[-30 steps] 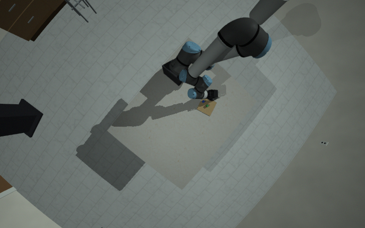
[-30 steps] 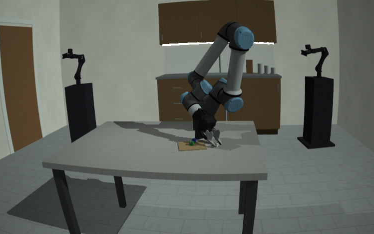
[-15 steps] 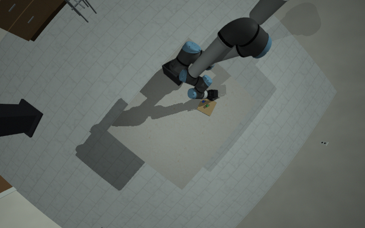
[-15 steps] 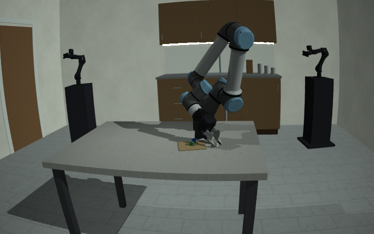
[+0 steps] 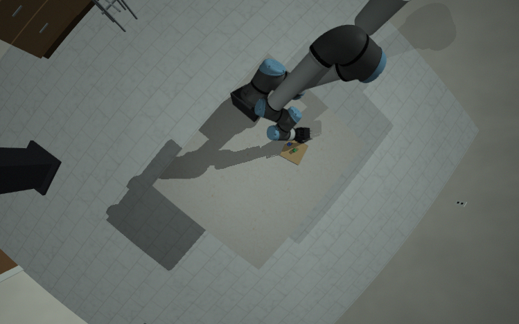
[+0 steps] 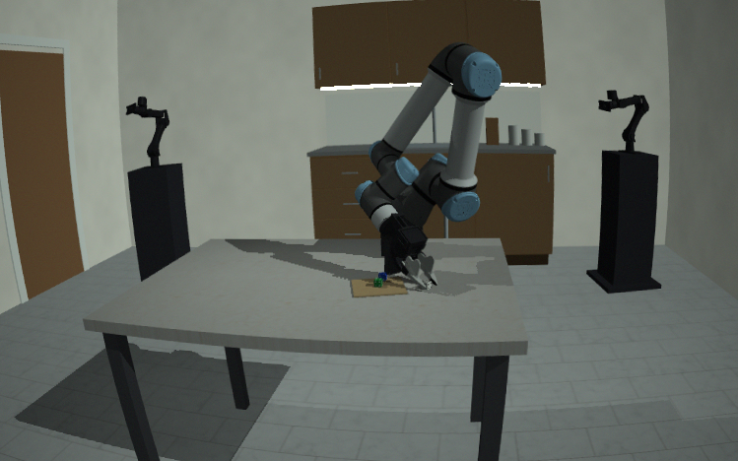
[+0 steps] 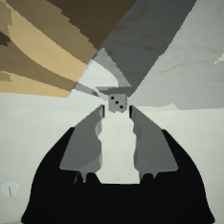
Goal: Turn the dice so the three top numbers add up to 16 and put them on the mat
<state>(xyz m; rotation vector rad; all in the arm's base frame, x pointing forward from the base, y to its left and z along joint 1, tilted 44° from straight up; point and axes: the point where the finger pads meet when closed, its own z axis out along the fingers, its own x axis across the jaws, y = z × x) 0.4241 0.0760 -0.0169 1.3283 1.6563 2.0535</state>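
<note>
Claw [image 5: 310,133] [image 6: 429,284] [image 7: 117,105]: black housing, smooth grey wedge-shaped fingers with scalloped inner edges. Fingers slightly parted, a narrow gap on each side of the white die [image 6: 429,285] [image 7: 118,102] – released, nothing pinched. The die is a small pale cube; the face turned to the wrist camera carries three dark pips on a diagonal. It lies off the mat [image 5: 298,158] [image 6: 366,291] [image 7: 48,72], just to its right in the exterior view.

Mat: thin, square-cornered, plain tan, crossed by shadow. On it sit the blue die [image 5: 289,143] [image 6: 381,276] and the green die [image 5: 294,150] [image 6: 377,282], green nearer, blue farther. Their top numbers are too small to read.

Tabletop [image 5: 253,193] [image 6: 244,309] [image 7: 168,72]: pale, stone-like, with faint rusty flecks and veins. Arm [image 5: 297,80] [image 6: 465,137]: grey tubes, dark joints, blue round caps.

View comparison: wrist alone resolves the pips; the white die cannot be made out from the top. Exterior shows the brown door [image 6: 38,171] at left and pale cups [image 6: 512,135] on the far counter – top shows a wall socket [image 5: 461,203] instead.
</note>
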